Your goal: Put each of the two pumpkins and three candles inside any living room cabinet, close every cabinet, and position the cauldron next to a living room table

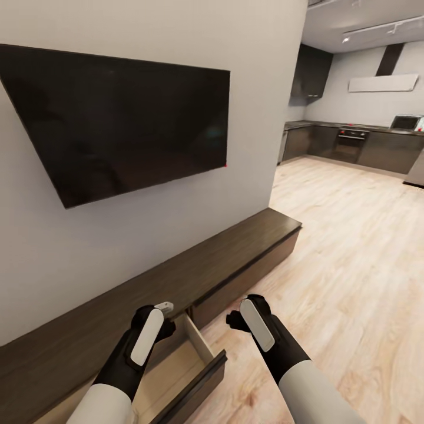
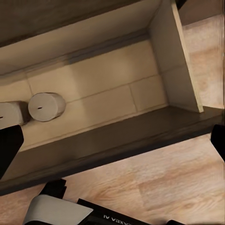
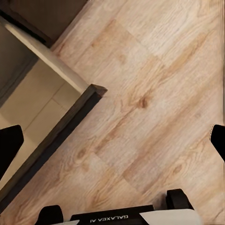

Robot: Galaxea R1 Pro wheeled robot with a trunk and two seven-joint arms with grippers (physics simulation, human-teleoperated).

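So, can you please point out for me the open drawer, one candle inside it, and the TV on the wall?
open drawer (image 1: pixel 203 344): head view, on its pale inner side wall.
candle (image 2: pixel 44 106): left wrist view, on its round end face, lying inside the drawer.
TV (image 1: pixel 118 118): head view, on the middle of its dark screen.

Colours recorded: dark-brown wooden cabinet (image 1: pixel 235 250), pale beige drawer interior (image 2: pixel 108 89).
Two beige-tan stubby cylinder candles (image 2: pixel 45 106) inside; light oak-grain plank floor (image 1: pixel 353 235); black wall screen (image 1: pixel 118 118); black fingers (image 2: pixel 9 145).
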